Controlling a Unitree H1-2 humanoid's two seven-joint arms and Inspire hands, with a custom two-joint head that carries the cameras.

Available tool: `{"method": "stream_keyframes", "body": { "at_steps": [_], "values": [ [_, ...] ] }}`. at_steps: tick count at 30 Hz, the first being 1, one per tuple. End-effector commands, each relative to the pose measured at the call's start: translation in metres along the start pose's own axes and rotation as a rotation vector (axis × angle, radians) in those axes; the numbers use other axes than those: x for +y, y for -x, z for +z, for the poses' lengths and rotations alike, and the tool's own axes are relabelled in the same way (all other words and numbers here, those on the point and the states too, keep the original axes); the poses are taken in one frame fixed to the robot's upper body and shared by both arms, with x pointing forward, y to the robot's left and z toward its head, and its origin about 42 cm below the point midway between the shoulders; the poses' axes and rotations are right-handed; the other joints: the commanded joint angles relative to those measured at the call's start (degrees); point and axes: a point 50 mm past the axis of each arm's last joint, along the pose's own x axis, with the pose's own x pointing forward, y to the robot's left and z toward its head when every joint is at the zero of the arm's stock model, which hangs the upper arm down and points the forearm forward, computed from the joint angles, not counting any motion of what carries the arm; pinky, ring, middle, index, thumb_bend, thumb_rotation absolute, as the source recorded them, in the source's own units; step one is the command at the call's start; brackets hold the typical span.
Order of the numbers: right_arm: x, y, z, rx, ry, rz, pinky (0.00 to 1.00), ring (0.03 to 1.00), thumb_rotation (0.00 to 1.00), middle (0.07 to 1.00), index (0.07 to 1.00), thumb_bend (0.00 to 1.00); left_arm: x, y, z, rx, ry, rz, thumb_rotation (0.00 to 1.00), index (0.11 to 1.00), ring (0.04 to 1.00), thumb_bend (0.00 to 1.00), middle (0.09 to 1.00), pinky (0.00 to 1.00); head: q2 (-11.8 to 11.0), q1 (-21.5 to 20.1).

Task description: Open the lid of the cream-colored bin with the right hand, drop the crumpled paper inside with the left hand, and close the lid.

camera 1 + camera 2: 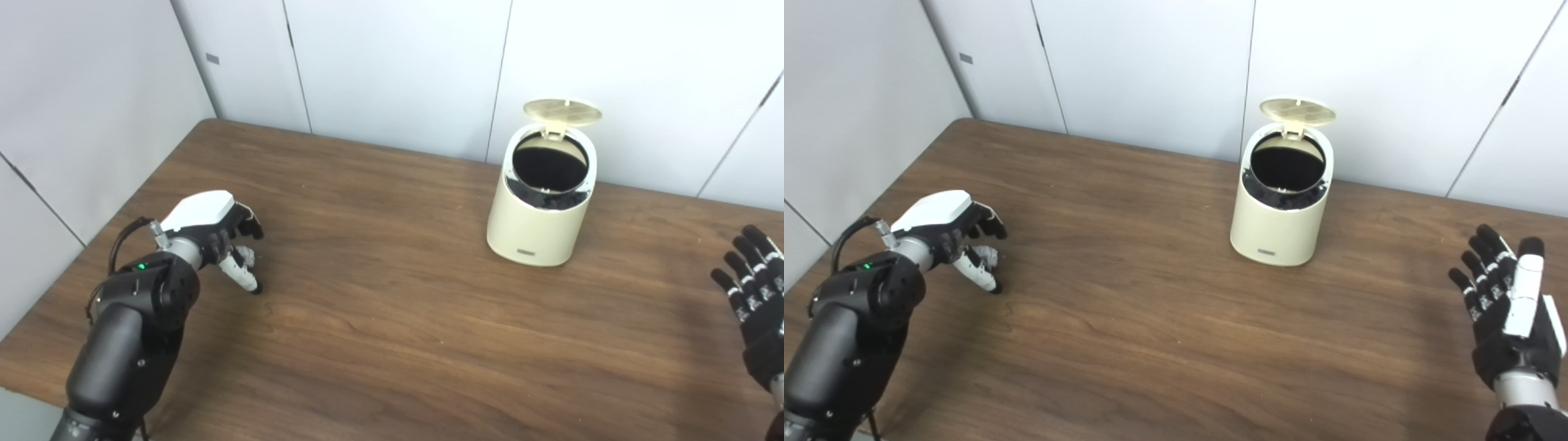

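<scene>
A brown wooden table (380,318) meets white wall panels (398,67). The cream bin (1277,226) stands toward the back, lid (1297,113) up. Left hand (952,236) curls around crumpled paper (985,254) – well left of the bin. Right hand (1507,306) is spread, empty – off to the bin's right

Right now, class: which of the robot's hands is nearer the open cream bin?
Right. The right hand is to the bin's right and nearer the camera; the left hand is farther off, across the table to its left.
</scene>
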Motion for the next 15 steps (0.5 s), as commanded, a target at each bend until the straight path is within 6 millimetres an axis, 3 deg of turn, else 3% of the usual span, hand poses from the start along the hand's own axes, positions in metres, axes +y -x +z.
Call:
{"method": "stream_keyframes", "body": {
  "at_steps": [1, 10, 15],
  "values": [
    [0.001, -0.005, 0.020, -0.081, 0.003, 0.028, 0.90, 0.947, 1.00, 0.934, 0.889, 0.63, 0.015, 0.001, -0.006, 0.024, -0.012, 0.074, 0.02, 0.668, 0.767, 0.94, 0.781, 0.64, 0.1, 0.1],
    [0.000, -0.006, 0.022, -0.081, 0.004, 0.032, 0.91, 0.950, 1.00, 0.931, 0.890, 0.63, 0.006, -0.003, -0.011, 0.068, 0.018, 0.067, 0.00, 0.671, 0.691, 0.90, 0.731, 0.56, 0.3, 0.8],
    [0.001, -0.004, 0.024, -0.081, 0.006, 0.022, 0.88, 0.933, 1.00, 0.916, 0.874, 0.65, 0.000, -0.007, -0.015, 0.089, -0.004, 0.051, 0.00, 0.670, 0.759, 0.87, 0.783, 0.64, 0.7, 0.7]
  ]
}}
